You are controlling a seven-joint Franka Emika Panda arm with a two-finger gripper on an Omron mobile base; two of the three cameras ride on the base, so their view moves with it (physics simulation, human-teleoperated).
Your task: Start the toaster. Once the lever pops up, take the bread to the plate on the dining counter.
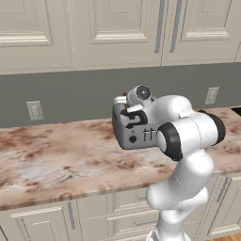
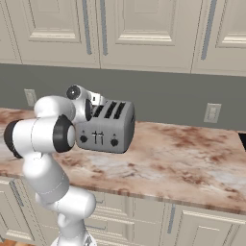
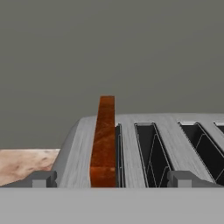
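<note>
You have the toaster (image 2: 108, 126) on the marble worktop (image 1: 52, 160), set back near the grey wall (image 1: 70, 94), with wall outlets (image 2: 211, 113) well apart on either side and cream cabinets (image 2: 144, 29) above. Your own arm's elbow blocks part of the toaster's front in the left base view. The bread (image 3: 104, 142) stands upright in the leftmost slot, sticking up above the top; the other slots you can see are empty. Your gripper (image 3: 111, 178) hangs just over the toaster's near edge, jaws spread fully, one fingertip either side of the bread, holding nothing.
</note>
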